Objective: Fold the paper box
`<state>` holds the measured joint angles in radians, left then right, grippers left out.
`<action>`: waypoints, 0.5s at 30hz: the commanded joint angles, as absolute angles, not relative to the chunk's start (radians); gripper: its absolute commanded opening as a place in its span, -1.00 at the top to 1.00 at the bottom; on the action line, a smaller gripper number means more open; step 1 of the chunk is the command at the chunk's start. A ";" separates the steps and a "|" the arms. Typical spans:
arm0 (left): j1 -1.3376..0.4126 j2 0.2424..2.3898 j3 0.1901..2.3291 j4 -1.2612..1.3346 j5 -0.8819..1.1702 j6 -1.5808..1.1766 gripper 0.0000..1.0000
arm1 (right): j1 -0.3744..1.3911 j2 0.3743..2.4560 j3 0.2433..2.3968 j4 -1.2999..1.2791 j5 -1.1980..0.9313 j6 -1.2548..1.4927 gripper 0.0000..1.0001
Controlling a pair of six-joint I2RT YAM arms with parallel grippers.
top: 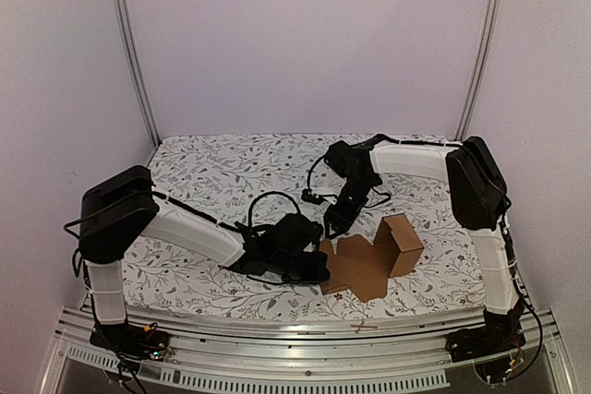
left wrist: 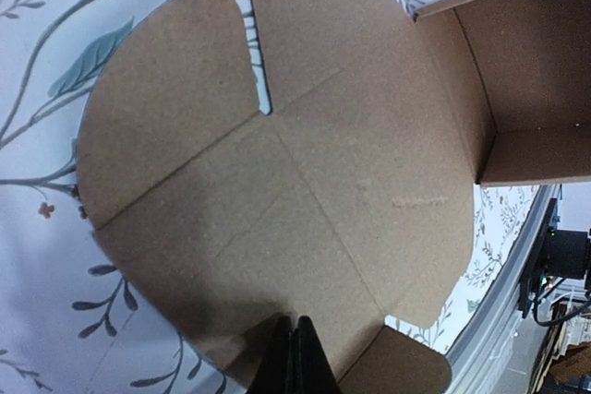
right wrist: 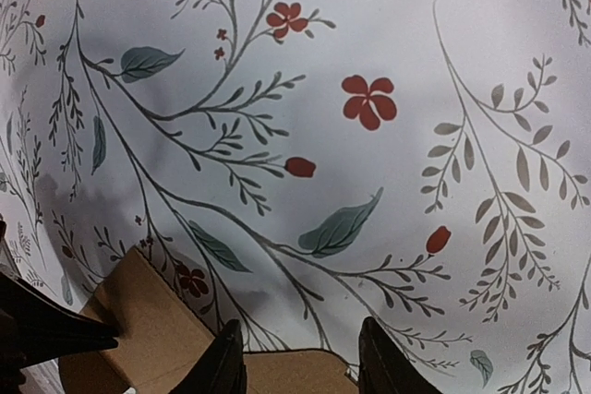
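The paper box (top: 362,267) lies on the floral cloth (top: 212,173), only partly folded. Most of it is a flat brown sheet with rounded flaps and creases. At its far right corner, as the overhead view shows it, some panels stand up and form an open, cube-like corner.

My left gripper (top: 310,265) is at the left edge of the paper box, low over the sheet. From my left wrist I see the left gripper (left wrist: 291,328) closed tight, the fingers pressed together with nothing between them. Their tips sit over the flat cardboard (left wrist: 305,182) close to its near edge. I cannot tell whether they press on it or hang just above it. The standing panels show at the upper right of that view, well apart from the fingers.

My right gripper (top: 332,225) hangs by the far left corner of the paper box, pointing down at it. From my right wrist, the right gripper (right wrist: 300,331) has its fingers (right wrist: 229,357) parted. A strip of cardboard (right wrist: 295,368) shows in the gap between them, with one more flap off to the side. I cannot tell whether the pads touch that edge, and I see nothing clamped.
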<state>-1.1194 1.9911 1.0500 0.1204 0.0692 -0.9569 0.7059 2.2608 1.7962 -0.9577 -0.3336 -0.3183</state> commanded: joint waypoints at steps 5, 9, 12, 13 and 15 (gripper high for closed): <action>-1.126 2.005 1.042 0.044 0.003 -0.927 1.00 | 0.713 2.285 1.810 -1.008 -0.422 -0.327 0.20; -1.122 1.997 1.039 0.023 -0.038 -0.906 1.00 | 0.712 2.276 1.792 -1.041 -0.489 -0.358 0.20; -1.114 1.986 1.034 0.007 -0.053 -0.883 1.00 | 0.713 2.244 1.756 -1.044 -0.535 -0.394 0.20; -1.111 1.982 1.033 0.005 -0.057 -0.875 1.00 | 0.712 2.236 1.749 -1.046 -0.538 -0.402 0.20; -1.107 1.975 1.032 0.003 -0.060 -0.850 1.00 | 0.712 2.233 1.747 -1.047 -0.537 -0.415 0.20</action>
